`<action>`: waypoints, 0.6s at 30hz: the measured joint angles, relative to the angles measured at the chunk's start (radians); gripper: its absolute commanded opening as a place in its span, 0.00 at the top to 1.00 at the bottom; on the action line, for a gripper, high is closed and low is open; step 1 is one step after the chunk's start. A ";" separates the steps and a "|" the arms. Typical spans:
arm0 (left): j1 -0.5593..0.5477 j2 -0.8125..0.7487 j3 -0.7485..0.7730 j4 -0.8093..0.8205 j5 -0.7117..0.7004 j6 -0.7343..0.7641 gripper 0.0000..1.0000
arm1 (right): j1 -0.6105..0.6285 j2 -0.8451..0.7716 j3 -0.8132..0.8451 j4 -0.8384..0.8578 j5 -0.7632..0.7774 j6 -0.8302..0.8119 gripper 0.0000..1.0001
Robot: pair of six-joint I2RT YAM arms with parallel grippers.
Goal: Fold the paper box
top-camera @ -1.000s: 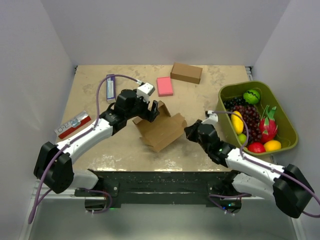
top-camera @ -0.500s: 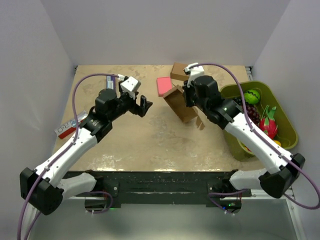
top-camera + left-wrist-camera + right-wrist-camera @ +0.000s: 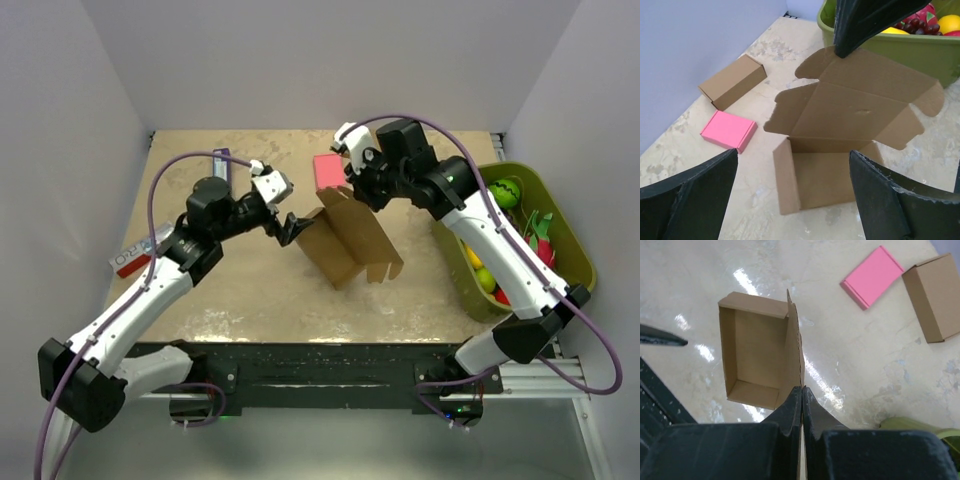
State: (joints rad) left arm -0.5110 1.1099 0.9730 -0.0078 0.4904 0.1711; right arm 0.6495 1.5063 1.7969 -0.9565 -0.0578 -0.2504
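You see the desk (image 3: 250, 295) with the paper box (image 3: 350, 245) near its middle, lid flap standing up. Your right claw (image 3: 351, 190) pinches that flap's top edge, at the box's 12 o'clock. Your left claw (image 3: 289, 229) is spread wide, just beside the box at 9 o'clock.

White arms (image 3: 150, 290), black joints (image 3: 212, 193) and claws (image 3: 293, 228), purple cables (image 3: 152, 200).

Green bin (image 3: 925, 52) partly hidden by the right arm
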 measured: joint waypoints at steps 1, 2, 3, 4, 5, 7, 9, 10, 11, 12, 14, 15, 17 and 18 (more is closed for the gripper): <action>0.000 -0.016 -0.012 0.000 -0.004 0.014 0.02 | 0.000 0.000 0.005 -0.013 -0.024 -0.013 1.00; 0.000 -0.037 -0.026 0.000 -0.005 0.034 0.02 | 0.000 0.000 0.006 -0.024 -0.049 -0.025 1.00; 0.000 -0.056 -0.039 0.003 -0.005 0.046 0.02 | -0.001 0.000 0.006 -0.032 -0.070 -0.034 1.00; 0.000 -0.082 -0.058 0.006 -0.001 0.063 0.02 | -0.001 0.000 0.006 -0.040 -0.095 -0.044 1.00; 0.000 -0.108 -0.074 0.010 0.009 0.085 0.02 | -0.001 0.000 0.006 -0.048 -0.119 -0.053 1.00; 0.000 -0.142 -0.094 0.015 0.034 0.115 0.02 | -0.001 0.000 0.006 -0.060 -0.156 -0.068 1.00; 0.000 -0.150 -0.097 0.022 0.066 0.141 0.02 | -0.001 0.000 0.005 -0.070 -0.196 -0.080 1.00; 0.000 -0.146 -0.097 0.026 0.079 0.149 0.02 | -0.001 0.000 0.004 -0.074 -0.214 -0.085 1.00; 0.000 -0.139 -0.097 0.027 0.092 0.156 0.02 | -0.001 0.000 0.003 -0.076 -0.230 -0.089 1.00; 0.000 -0.131 -0.097 0.029 0.105 0.163 0.02 | -0.001 0.000 0.002 -0.076 -0.247 -0.092 1.00; 0.000 -0.106 -0.097 0.029 0.126 0.166 0.02 | -0.001 0.000 -0.003 -0.078 -0.277 -0.099 1.00; 0.000 -0.096 -0.097 0.029 0.131 0.166 0.02 | -0.001 0.000 -0.004 -0.078 -0.290 -0.101 1.00; 0.000 -0.070 -0.097 0.029 0.145 0.165 0.03 | -0.001 0.001 -0.004 -0.080 -0.309 -0.106 1.00; 0.000 -0.059 -0.097 0.029 0.151 0.165 0.03 | -0.001 0.002 -0.004 -0.080 -0.322 -0.108 1.00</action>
State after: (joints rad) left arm -0.5106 1.0512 0.8764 0.0208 0.6415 0.3363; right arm 0.6487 1.5082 1.7927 -1.0367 -0.3798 -0.3588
